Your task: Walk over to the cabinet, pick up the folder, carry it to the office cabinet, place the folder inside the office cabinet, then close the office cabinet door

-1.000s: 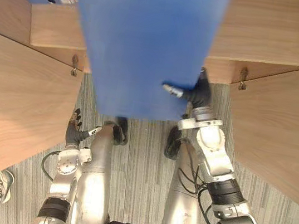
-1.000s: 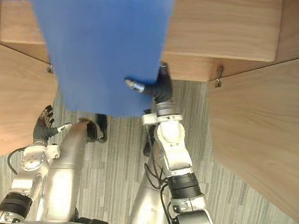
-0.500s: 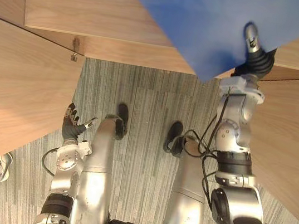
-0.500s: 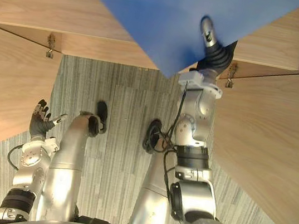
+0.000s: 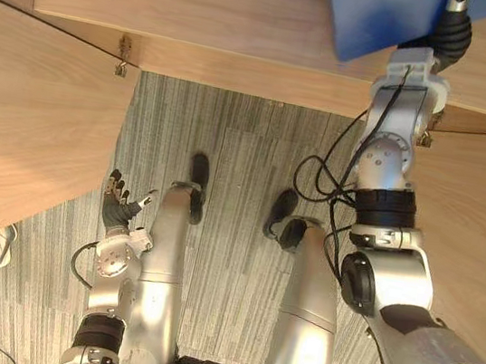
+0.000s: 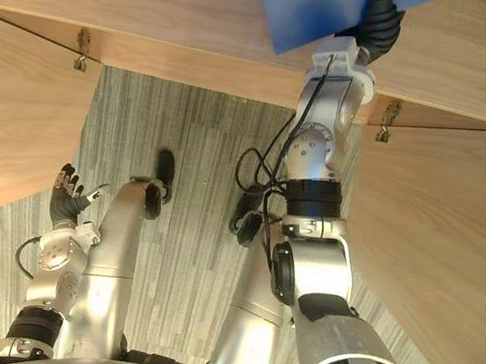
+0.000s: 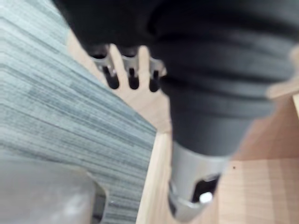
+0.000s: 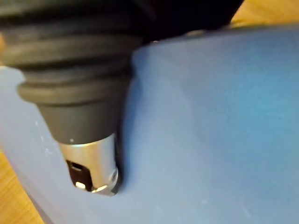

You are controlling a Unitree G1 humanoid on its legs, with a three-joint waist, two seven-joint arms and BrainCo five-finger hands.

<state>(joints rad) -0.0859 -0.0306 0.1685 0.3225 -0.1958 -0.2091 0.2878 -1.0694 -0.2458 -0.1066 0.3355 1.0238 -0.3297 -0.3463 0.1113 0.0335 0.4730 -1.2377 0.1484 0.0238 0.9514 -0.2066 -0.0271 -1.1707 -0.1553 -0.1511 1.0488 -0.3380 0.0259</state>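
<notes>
One hand, the right hand (image 5: pixel 452 32), holds the blue folder (image 5: pixel 378 14): its thumb presses the cover and the fingers, hidden behind, seemingly pinch it. The blue folder lies just ahead of that hand, over the right end of the office cabinet (image 5: pixel 204 11) shelf. The left hand (image 5: pixel 117 206) hangs low, fingers spread open.

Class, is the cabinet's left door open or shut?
Open: the left door stands swung out from the cabinet, with its hinge exposed at the corner.
</notes>
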